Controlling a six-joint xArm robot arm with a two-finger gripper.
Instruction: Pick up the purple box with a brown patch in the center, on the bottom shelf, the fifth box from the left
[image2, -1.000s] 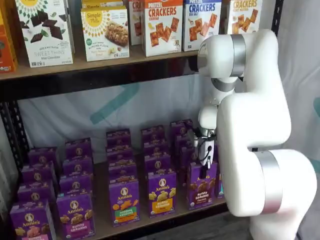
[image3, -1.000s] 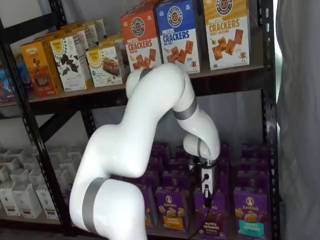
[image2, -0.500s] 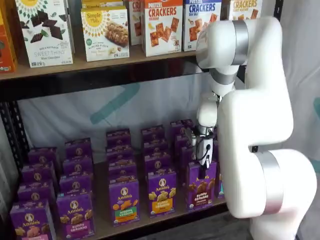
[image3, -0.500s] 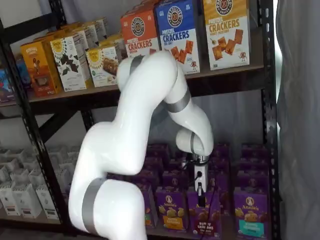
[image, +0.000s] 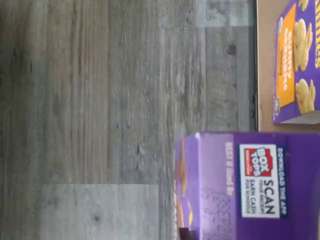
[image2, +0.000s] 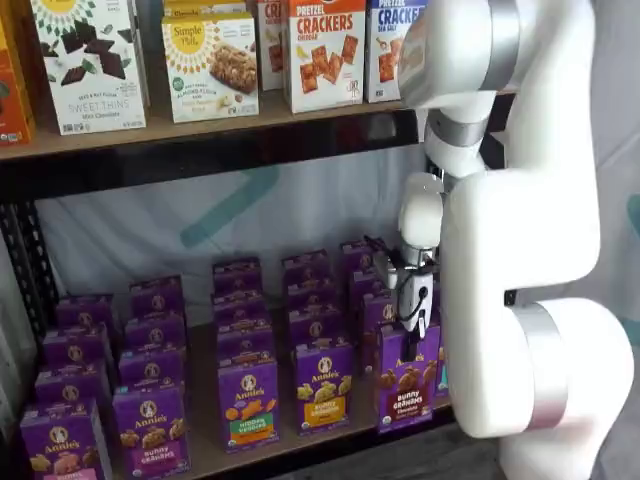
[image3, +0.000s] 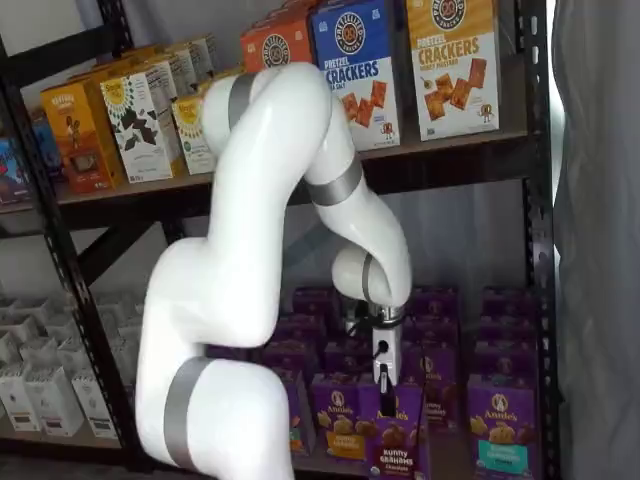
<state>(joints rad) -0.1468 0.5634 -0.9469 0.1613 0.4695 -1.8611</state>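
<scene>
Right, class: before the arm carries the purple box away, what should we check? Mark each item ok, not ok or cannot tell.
1. Gripper shut on the purple box: ok.
2. Box has the brown panel, so it is the right one: ok.
3. Box upright in the grip, in both shelf views: ok.
4. Box clear of the bottom shelf front rail: cannot tell.
5. Orange-panel box beside it standing: ok.

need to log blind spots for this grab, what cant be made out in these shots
- Gripper fingers: only a dark sliver above the purple box in both shelf views; too small to show a gap.
- Bottom shelf right end: hidden by the arm.
- Wrist view: the box's front is cut off by the edge; gripper not shown.
</scene>
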